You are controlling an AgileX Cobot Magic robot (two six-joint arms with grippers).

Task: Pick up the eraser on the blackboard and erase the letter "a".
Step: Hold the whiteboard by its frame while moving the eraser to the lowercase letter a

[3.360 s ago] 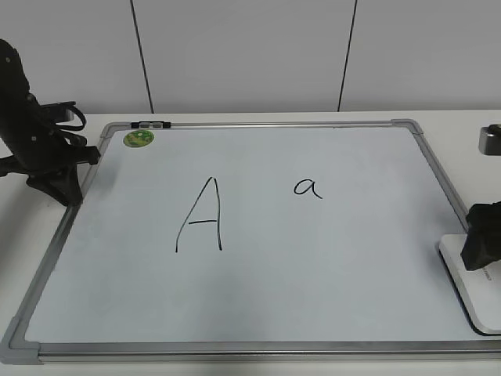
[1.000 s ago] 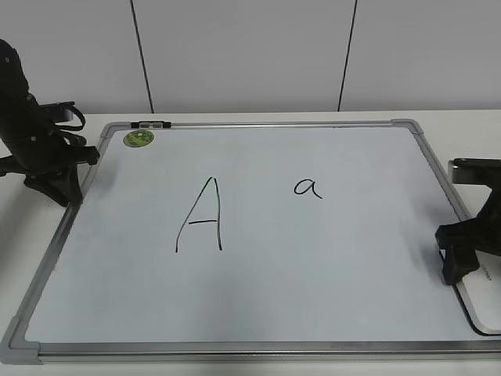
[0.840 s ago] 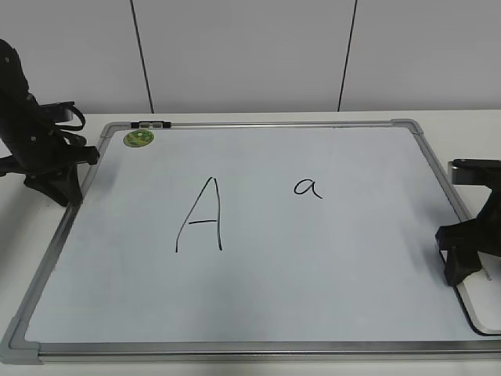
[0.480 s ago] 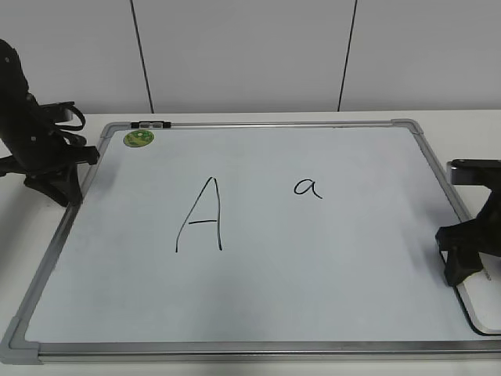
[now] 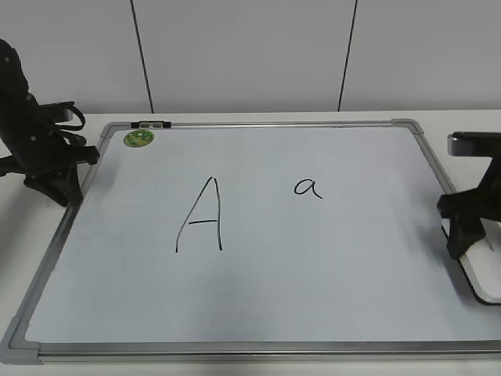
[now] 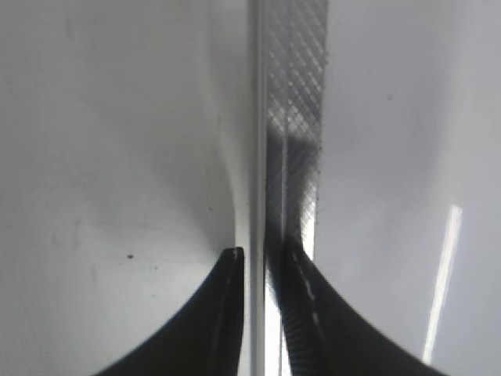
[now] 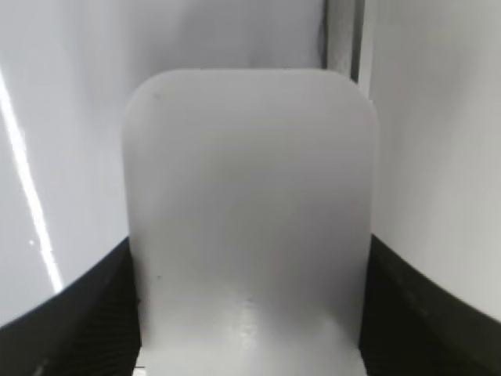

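Now my right claw (image 5: 468,235) has its fingers clamped on the sides of the eraser (image 7: 249,211), at the right edge of the blackboard (image 5: 258,329). Left claw (image 6: 262,262) sits nearly closed, empty, over the frame. The small letter "a" (image 5: 308,188) is intact.

A white bench (image 5: 258,117) extends to a pale grey panelled wall (image 5: 243,55) divided by two thin dark vertical seams (image 5: 142,55), with even, diffuse lighting and a bright linear reflection visible on the glossy surface in the wrist views.
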